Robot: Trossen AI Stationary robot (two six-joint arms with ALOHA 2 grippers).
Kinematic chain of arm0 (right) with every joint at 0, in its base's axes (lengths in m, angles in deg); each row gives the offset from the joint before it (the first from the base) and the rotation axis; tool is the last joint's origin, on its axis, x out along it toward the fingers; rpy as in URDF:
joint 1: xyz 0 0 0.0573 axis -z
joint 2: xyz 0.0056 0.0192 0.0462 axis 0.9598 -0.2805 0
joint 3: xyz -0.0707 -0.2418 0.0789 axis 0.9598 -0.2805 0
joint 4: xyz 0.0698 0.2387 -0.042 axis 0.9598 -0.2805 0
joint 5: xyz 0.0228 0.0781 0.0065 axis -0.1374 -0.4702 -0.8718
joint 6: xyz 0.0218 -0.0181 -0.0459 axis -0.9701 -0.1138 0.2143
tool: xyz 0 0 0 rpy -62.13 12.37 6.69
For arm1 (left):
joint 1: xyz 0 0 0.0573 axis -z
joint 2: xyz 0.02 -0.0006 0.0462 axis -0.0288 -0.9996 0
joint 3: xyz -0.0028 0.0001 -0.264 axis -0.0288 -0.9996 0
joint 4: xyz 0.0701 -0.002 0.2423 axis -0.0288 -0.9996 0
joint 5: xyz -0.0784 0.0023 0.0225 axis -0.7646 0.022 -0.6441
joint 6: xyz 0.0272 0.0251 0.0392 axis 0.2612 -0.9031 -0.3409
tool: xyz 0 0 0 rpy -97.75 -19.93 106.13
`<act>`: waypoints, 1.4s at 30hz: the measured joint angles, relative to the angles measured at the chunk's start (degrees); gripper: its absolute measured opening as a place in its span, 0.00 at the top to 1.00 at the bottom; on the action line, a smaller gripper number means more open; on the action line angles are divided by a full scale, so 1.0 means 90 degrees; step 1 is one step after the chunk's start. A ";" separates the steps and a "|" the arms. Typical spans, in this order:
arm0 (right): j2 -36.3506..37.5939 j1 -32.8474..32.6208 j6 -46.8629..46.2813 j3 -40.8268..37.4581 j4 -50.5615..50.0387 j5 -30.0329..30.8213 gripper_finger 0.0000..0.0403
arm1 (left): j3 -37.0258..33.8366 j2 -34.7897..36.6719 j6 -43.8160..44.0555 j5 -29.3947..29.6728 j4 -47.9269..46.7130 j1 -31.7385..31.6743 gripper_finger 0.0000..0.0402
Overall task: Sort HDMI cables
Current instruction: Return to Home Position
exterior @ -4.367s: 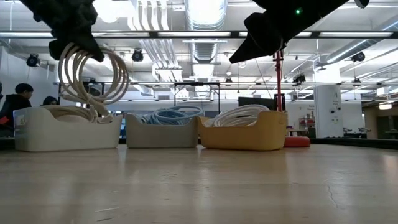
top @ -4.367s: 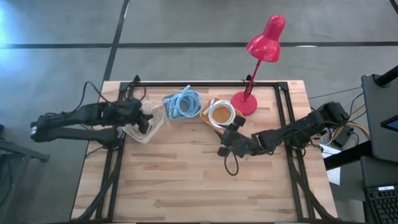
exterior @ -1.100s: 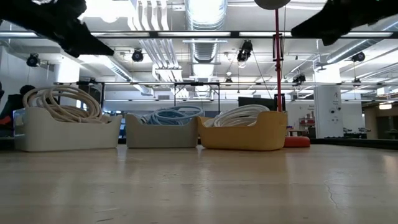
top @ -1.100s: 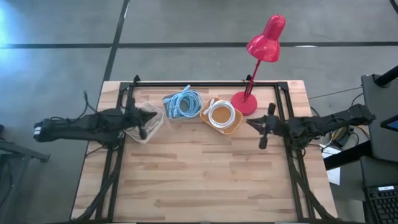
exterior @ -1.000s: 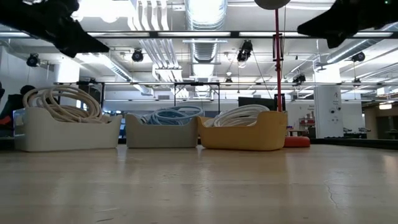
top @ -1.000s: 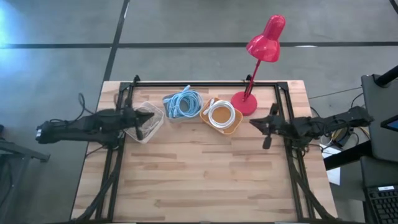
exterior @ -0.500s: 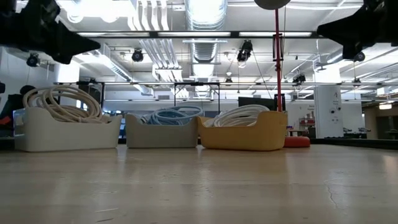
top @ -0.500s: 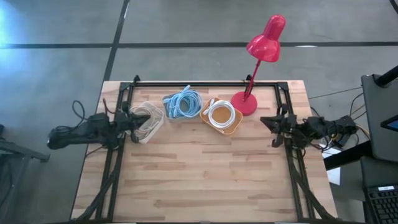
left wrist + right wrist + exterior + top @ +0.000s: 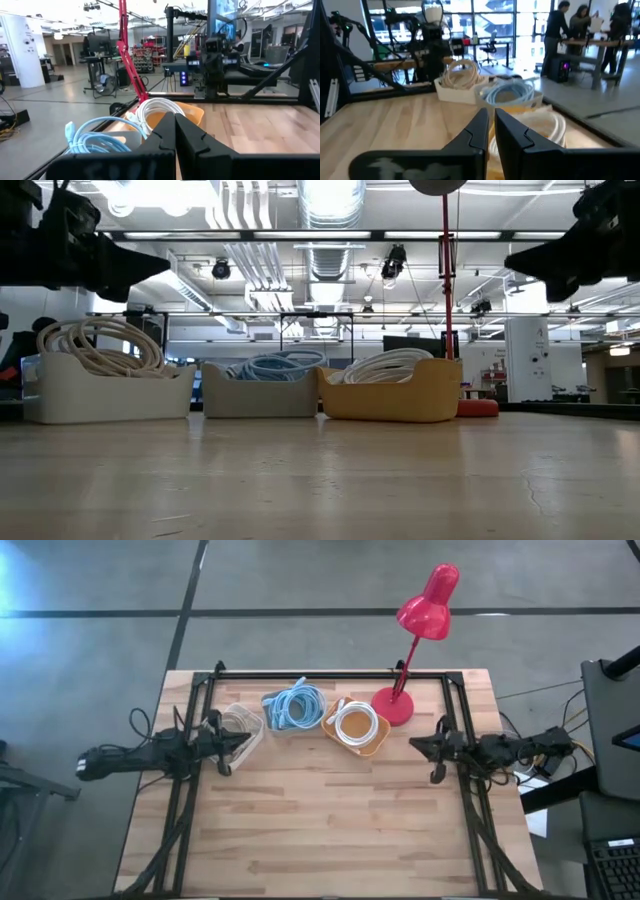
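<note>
Our left gripper (image 9: 175, 131) and right gripper (image 9: 491, 125) sit closed and empty, the cables (image 9: 294, 706) coiled in three bins (image 9: 390, 400) between them, light, springy loops, we judge, best gripped across several strands.

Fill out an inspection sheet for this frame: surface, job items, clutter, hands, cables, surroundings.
Surface: wooden table, three bins in a row near its far edge.
Job's things: tan HDMI cables in white bin; light blue HDMI cables in grey bin; white HDMI cables in yellow bin.
Clutter: red desk lamp.
Hands: left hand beside the white bin, shut, empty; right hand near the table's right rail, shut, empty.
Cables: black robot wires beside the right arm.
Surroundings: people at a bench beyond.
</note>
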 joint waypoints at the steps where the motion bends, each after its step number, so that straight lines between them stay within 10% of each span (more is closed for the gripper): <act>1: 0.0000 0.0000 -0.0071 -0.0076 0.0003 -0.0003 0.93 | -0.0001 0.0009 0.0020 -0.0003 0.0031 -0.0001 1.00; 15: -0.0101 0.0000 0.1182 -0.0131 -0.0056 -0.2333 0.93 | -0.0008 -0.0085 -0.0530 -0.0115 -0.0321 -0.0008 1.00; 42: -0.0097 0.0005 0.1236 -0.0131 -0.0058 -0.2373 0.93 | -0.0019 -0.0165 0.0068 -0.0090 -0.0351 -0.0011 1.00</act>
